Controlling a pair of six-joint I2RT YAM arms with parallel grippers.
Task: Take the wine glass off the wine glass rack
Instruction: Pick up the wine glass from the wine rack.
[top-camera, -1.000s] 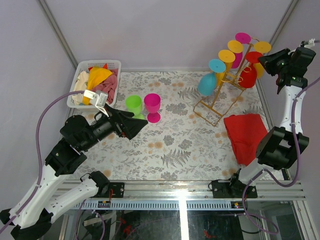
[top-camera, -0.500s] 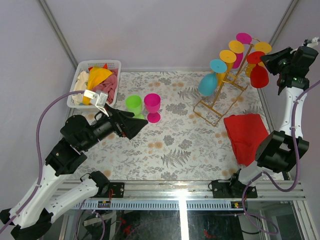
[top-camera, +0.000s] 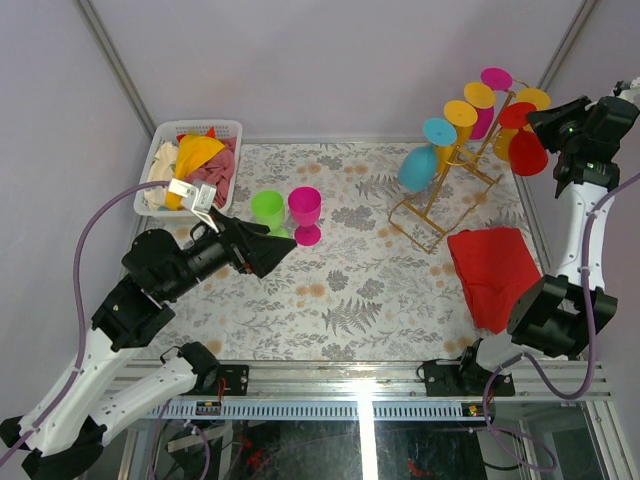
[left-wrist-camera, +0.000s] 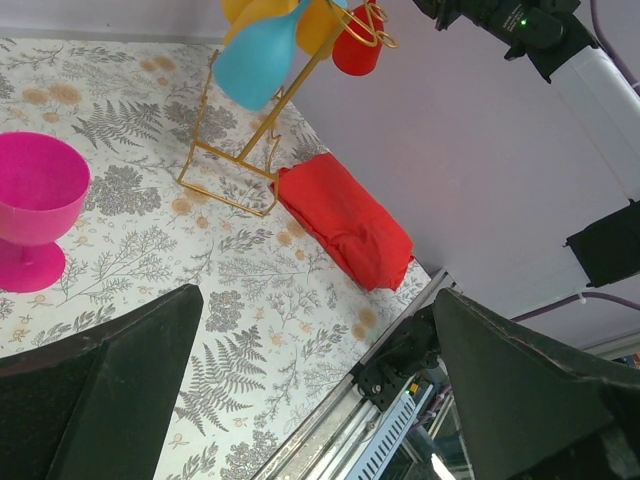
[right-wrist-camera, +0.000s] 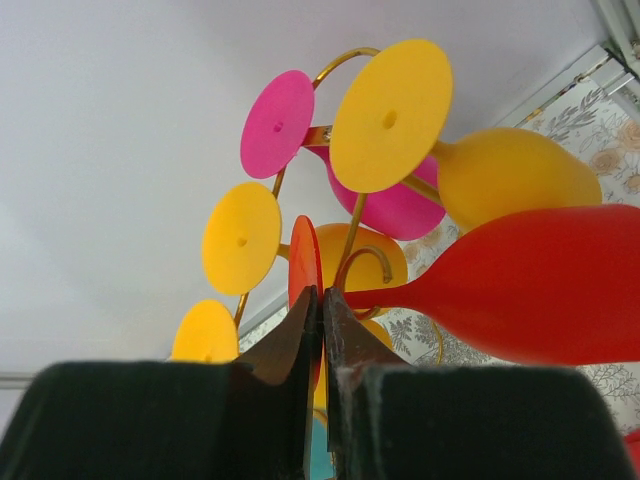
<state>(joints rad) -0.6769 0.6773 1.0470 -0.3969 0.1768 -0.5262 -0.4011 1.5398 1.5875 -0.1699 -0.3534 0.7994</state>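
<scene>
Floral tbl (top-camera: 350, 300) w/ white basket (top-camera: 198, 125), green cup (top-camera: 267, 212), pink cup (top-camera: 305, 212), gold wire rack (top-camera: 437, 196), red cloth (top-camera: 490, 272)

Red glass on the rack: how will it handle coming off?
Probably stiff and light: the red wine glass looks like opaque plastic. The right gripper pinches only its thin foot, so the bowl may pivot. Its stem sits by a wine glass rack hook; could snag.

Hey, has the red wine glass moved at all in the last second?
Yes. The red wine glass has swung right, away from the wine glass rack; against the red cloth, its bowl went from mid-cloth toward its right edge.
</scene>
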